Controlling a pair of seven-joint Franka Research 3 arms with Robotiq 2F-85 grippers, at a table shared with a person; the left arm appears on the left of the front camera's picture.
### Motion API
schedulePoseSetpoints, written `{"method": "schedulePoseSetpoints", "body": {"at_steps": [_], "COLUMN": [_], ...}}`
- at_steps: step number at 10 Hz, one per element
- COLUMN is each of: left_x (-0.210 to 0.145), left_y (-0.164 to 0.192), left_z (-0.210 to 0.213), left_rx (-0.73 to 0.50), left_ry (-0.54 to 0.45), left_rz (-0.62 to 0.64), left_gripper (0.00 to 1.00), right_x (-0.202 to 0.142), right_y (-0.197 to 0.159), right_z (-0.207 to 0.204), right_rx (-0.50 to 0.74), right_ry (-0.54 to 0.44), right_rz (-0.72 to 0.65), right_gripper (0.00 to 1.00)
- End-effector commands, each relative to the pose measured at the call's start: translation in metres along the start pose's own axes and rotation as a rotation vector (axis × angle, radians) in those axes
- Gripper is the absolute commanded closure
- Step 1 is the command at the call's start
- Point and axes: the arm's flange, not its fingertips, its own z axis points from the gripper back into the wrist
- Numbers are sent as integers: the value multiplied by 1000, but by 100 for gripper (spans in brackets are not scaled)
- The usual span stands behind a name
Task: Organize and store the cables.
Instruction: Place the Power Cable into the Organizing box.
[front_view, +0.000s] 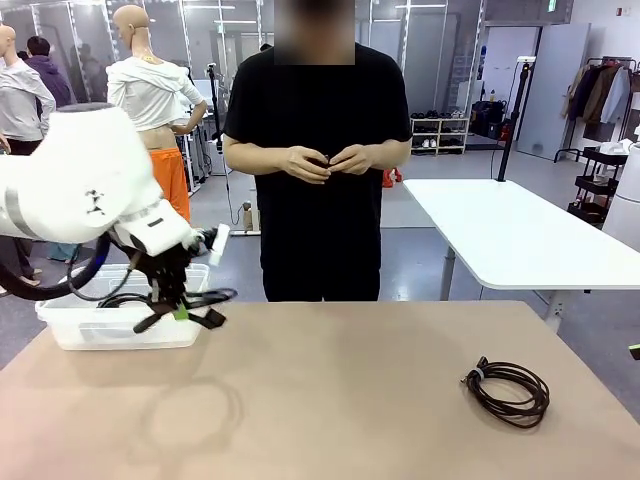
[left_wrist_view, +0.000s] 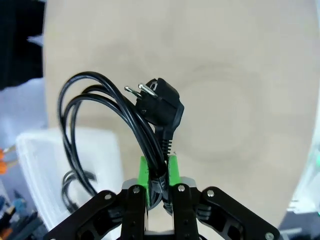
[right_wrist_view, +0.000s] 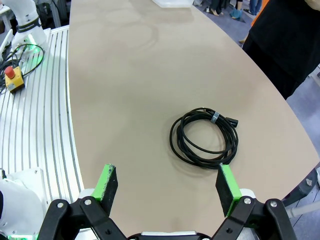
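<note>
My left gripper (front_view: 178, 312) (left_wrist_view: 159, 176) is shut on a thick black cable (left_wrist_view: 100, 107) (front_view: 200, 305) with a two-pin plug end (left_wrist_view: 162, 100). It holds the cable in the air at the right end of a clear plastic bin (front_view: 115, 325) (left_wrist_view: 70, 165). More black cable (left_wrist_view: 75, 187) lies inside the bin. A second coiled black cable (front_view: 508, 390) (right_wrist_view: 204, 136), bound by a small tie, lies on the table at the right. My right gripper (right_wrist_view: 164, 184) hangs open above the table, the coil just beyond its fingertips.
A person (front_view: 318, 150) in black stands at the far side of the tan table (front_view: 330, 400), hands together at the chest. A white table (front_view: 520, 235) stands behind at the right. A red emergency button (right_wrist_view: 12, 80) sits beside the table's edge.
</note>
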Motion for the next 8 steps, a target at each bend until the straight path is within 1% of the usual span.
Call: {"method": "schedulePoseSetpoints", "body": {"at_steps": [1,2,3,4,5,8], "left_x": [-32,-49,-60,-72,-84,-130], "left_y": [32,45,56,68,85,125], "left_z": [-2,2,2,1,-1,-24], "left_rx": [65,106,127,162,149,66], "left_ry": [-58,-92,-83,-48,-54,-14], "left_rz": [79,68,87,104,132,170], "left_gripper": [83,83,83,83,83,83], "right_x": [-1,-1,-1,-1,-1,-1], "right_y": [-1,-1,-1,-1,-1,-1], "right_z": [1,1,1,1,1,1], "right_rx": [-5,-5,-5,-5,-5,-5], "right_ry": [-12,-12,-12,-12,-12,-12], "right_rz": [17,17,17,17,17,17], "right_gripper": [0,0,0,0,0,0]}}
